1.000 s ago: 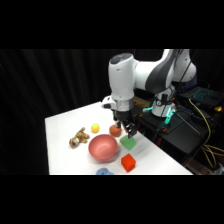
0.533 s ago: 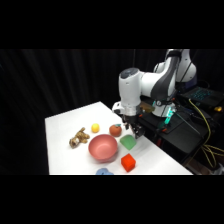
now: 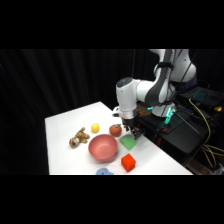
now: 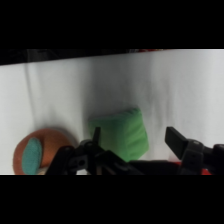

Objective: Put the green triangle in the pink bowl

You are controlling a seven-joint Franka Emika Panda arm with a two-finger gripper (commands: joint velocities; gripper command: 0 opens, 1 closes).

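While the pincer point(image 3: 131, 131) hung just above the green triangle point(image 3: 128, 143), its two fingers were spread apart, one to each side of the block in the wrist view, and they pinched nothing. The green triangle point(image 4: 121, 134) lay flat on the white worktop point(image 3: 65, 127), toward the edge nearest the arm's base, just beside the pink bowl point(image 3: 103, 148) and apart from its rim. A small reddish round fruit point(image 3: 115, 130) sat close by on the far side of the bowl, and a red cube point(image 3: 128, 162) rested nearer the front edge. A yellow ball point(image 3: 95, 128) and a knobbly brown piece point(image 3: 78, 138) lay further toward the opposite edge, and a bit of something blue point(image 3: 104, 172) showed at the front edge.

The block looked like a soft, cloth-covered wedge, small and probably light, so it should give under a firm squeeze. Its sloping face was the trouble: fingers closing on a slope would likely squirt it out sideways. The better hold seemed to be across the two flat, parallel side faces, low down near the worktop, with the fingers lined up square to them. Its surface looked like creased cloth, so a centred grip would matter more than force. The bowl being so near, a short lift and a small sideways carry ought to suffice, with the fruit and the bowl's rim the only things to clear.
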